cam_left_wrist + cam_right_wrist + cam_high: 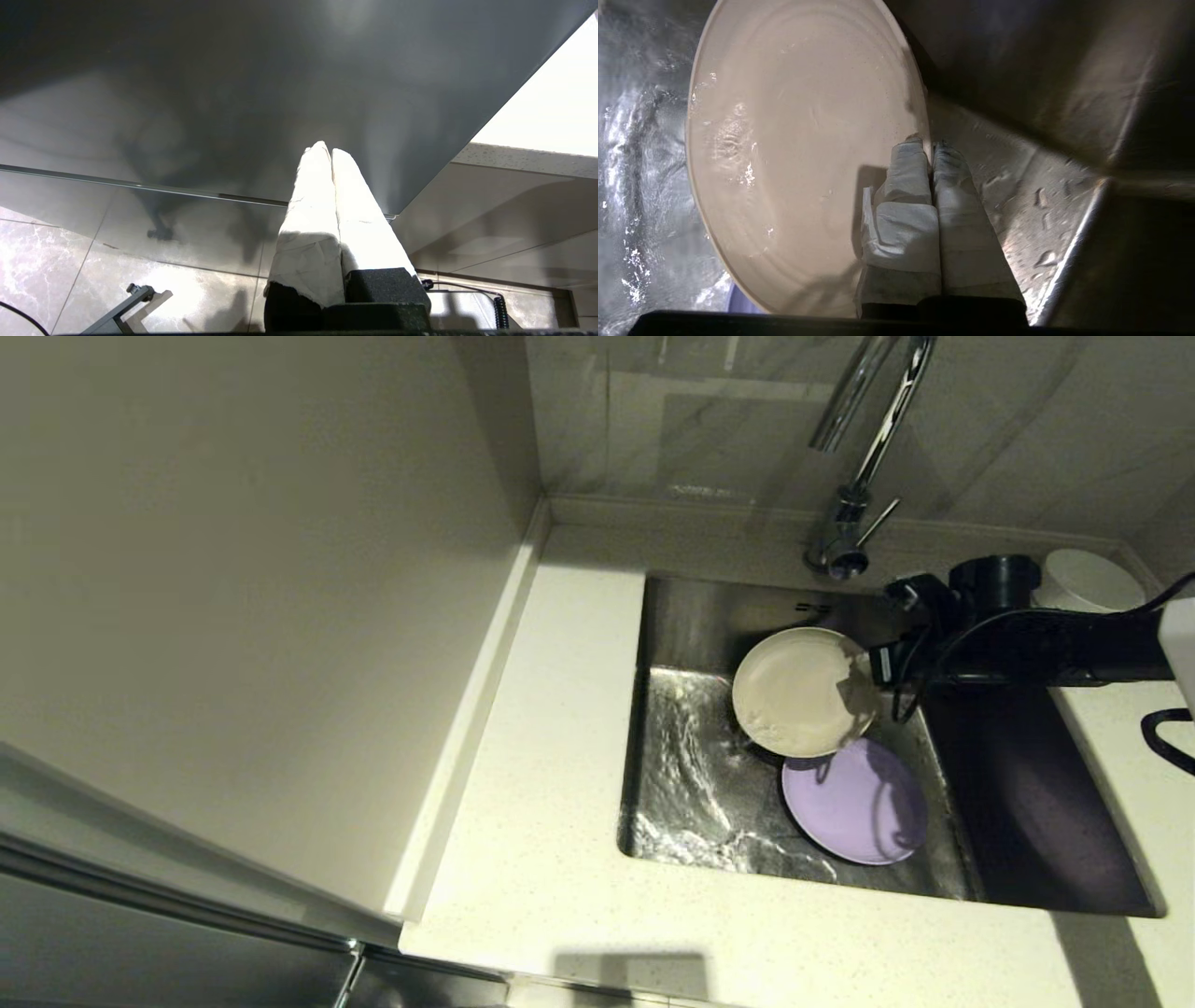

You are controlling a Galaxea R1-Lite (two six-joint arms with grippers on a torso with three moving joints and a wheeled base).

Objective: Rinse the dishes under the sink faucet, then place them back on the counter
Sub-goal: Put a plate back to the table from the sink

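My right gripper (864, 672) (928, 144) is shut on the rim of the cream plate (798, 691) (798, 149), holding it above the steel sink (691, 775), below and in front of the chrome faucet (864, 439). Water drops lie on the plate and water runs over the sink floor. The lilac plate (854, 803) lies flat in the sink just in front of the held plate. The white bowl (1088, 581) stands on the counter (551, 784) at the back right. My left gripper (327, 150) is shut on nothing, parked in front of the dark cabinet front, out of the head view.
A wall panel (252, 569) rises along the counter's left side. The sink's right part (1027, 803) lies in shadow under my right arm. A dark cabinet front (233, 93) and tiled floor (70, 261) fill the left wrist view.
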